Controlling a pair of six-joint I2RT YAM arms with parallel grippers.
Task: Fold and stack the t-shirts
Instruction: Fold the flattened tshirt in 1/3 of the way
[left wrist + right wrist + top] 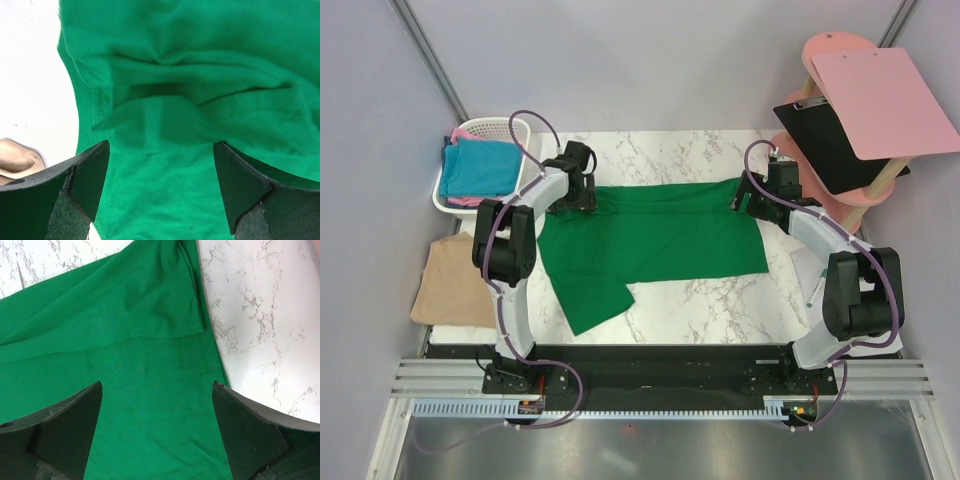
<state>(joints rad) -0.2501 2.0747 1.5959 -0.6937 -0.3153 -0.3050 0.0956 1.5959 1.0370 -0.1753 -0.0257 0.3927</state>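
The top camera looked steeply down from high behind the near edge over the whole table [720,300]. Each wrist camera looked close past its own fingers [85,180] onto the green shirt [660,235], shared by all three views

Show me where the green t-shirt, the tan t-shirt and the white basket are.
green t-shirt [660,238]: top view, middle of its body.
tan t-shirt [445,285]: top view, middle of its flat cloth.
white basket [498,124]: top view, its far rim.

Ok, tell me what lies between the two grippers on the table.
The green t-shirt: in the top view its far edge runs from the left gripper across to the right gripper, with nothing else on that stretch.
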